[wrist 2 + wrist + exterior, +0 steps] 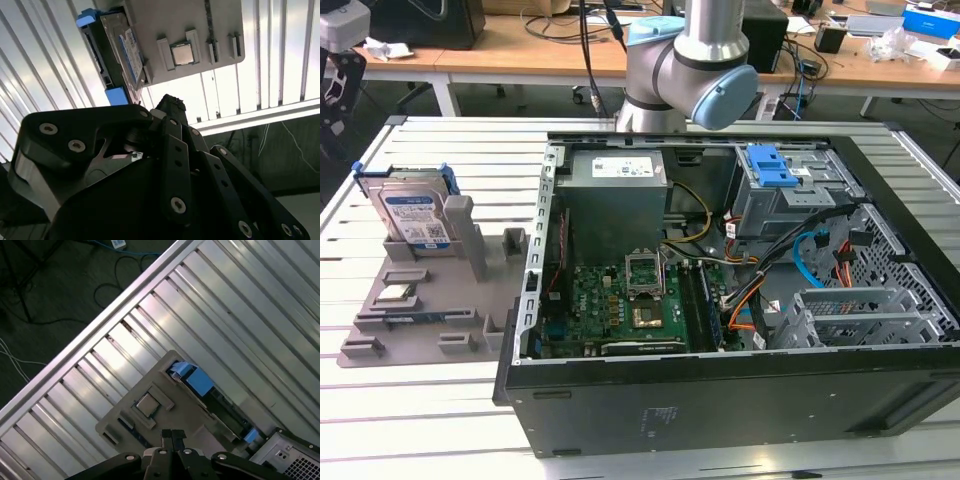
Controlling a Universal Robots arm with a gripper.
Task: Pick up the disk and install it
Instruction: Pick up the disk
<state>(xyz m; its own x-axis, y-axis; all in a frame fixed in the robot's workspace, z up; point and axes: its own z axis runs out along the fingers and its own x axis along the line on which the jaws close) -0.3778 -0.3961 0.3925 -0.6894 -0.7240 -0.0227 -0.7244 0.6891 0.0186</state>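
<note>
Ribbed aluminium desk (420,420) under bright light, cluttered benches behind, and in the exterior view the open computer case (720,385) sits at the exterior view's right with the arm (690,70) rising at its far side. Over at the exterior view's left, the disk (412,222) stands on edge in the grey fixture (430,290), label facing out, blue bracket round it, with the small chip (397,293) lying flat just in front. Nothing is lifted yet, and the disk is well apart from the case. Now the second wrist view: the hand (169,102) hangs above the fixture (165,20), its fingers together and clamped on nothing, with the disk (127,50) and chip (183,54) beyond its tip. And the first wrist view: the hand (173,434) has its tips touching, empty, high over the fixture (190,415), the chip (146,404) close under it and the disk (196,381) on edge beside. I judge the pick has not started, so grasping and installing both remain.
</note>
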